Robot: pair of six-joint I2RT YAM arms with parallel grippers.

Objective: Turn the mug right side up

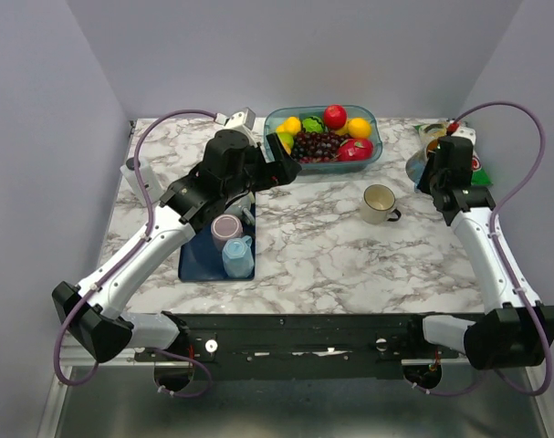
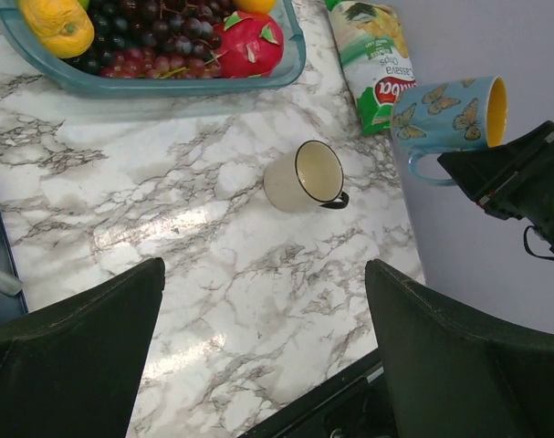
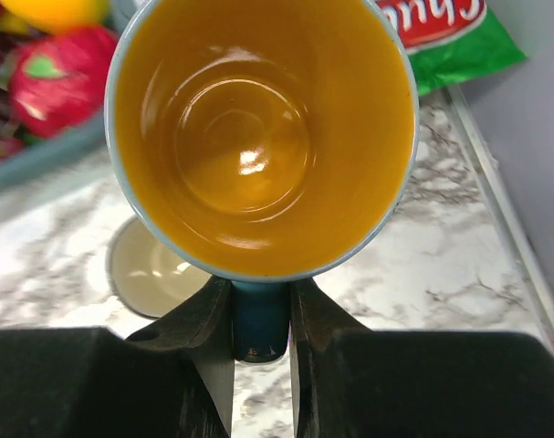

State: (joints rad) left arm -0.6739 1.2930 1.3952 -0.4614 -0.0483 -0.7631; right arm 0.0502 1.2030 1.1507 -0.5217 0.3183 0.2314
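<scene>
The right end effector (image 3: 261,315) is clamping the blue mug (image 3: 263,128) by its handle, holding it sideways over the far-right corner of the counter (image 1: 331,255), mouth axis pointing back at its wrist, while the left end effector (image 2: 263,310) is hanging wide open, empty, farther off.

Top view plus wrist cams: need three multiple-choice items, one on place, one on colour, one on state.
1. Where is the cream mug?
A) held in the air
B) on the floor
C) standing on the table

2. What colour is the inside of the butterfly mug?
A) orange
B) white
C) black

3. What is the right claw doing?
A) wide open
B) shut on the butterfly mug by its handle
C) shut on nothing

Answers:
1 C, it rests upright on bare marble.
2 A, the right wrist view looks straight into an orange interior.
3 B, the fingers pinch the blue handle between them.
</scene>
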